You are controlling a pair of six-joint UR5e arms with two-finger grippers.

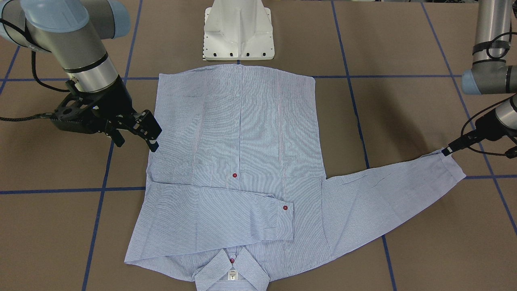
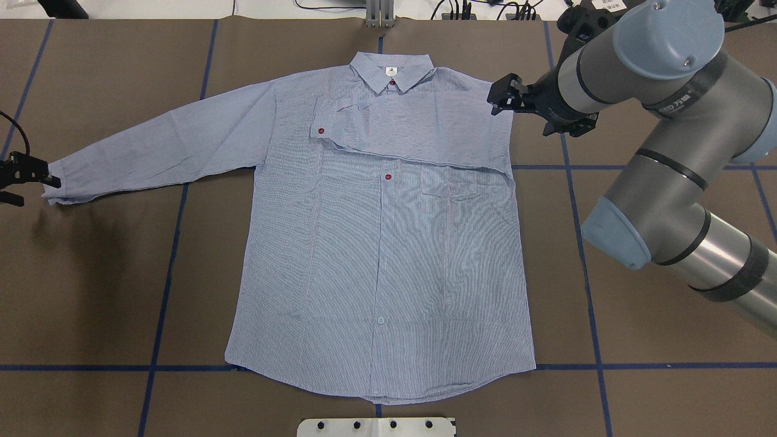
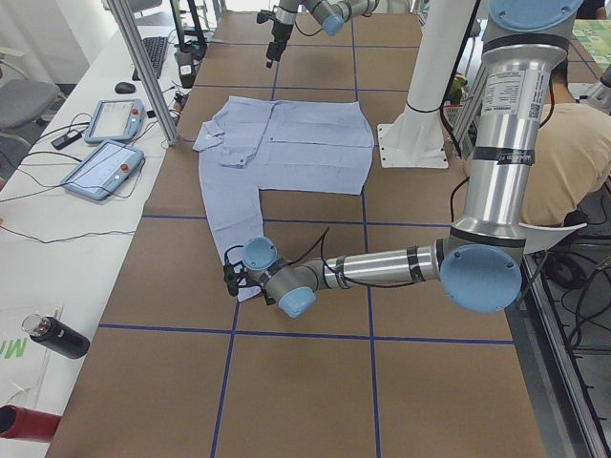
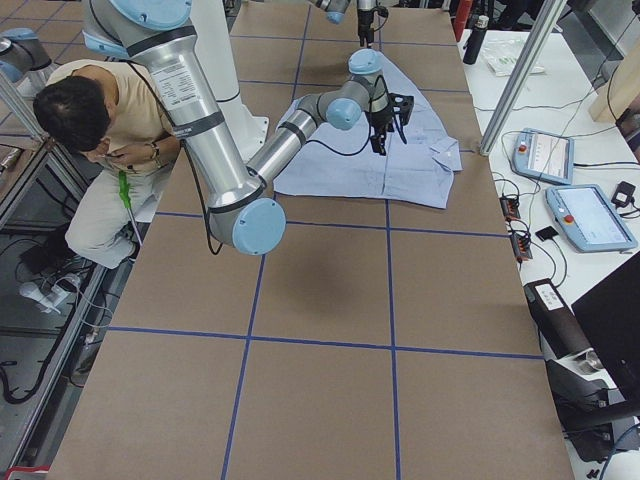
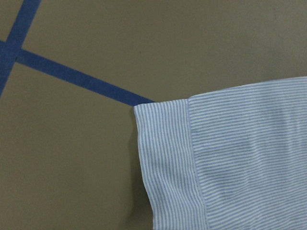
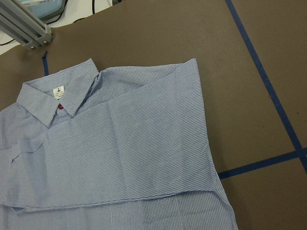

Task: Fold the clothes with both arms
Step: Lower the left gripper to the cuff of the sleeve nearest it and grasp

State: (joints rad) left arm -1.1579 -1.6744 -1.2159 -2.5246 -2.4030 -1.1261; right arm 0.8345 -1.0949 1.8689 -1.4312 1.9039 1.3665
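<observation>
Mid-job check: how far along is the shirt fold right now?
Done: one sleeve is folded across the chest of the shirt, which lies flat. In hand: the left gripper sits at the cuff of the outstretched sleeve; I cannot tell whether it grips. The right gripper hangs open beside the folded side. Left: that sleeve, then the body folds.

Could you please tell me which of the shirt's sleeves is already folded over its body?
The sleeve on the robot's right: it lies across the shirt below the collar; the other sleeve stretches out over the table.
</observation>
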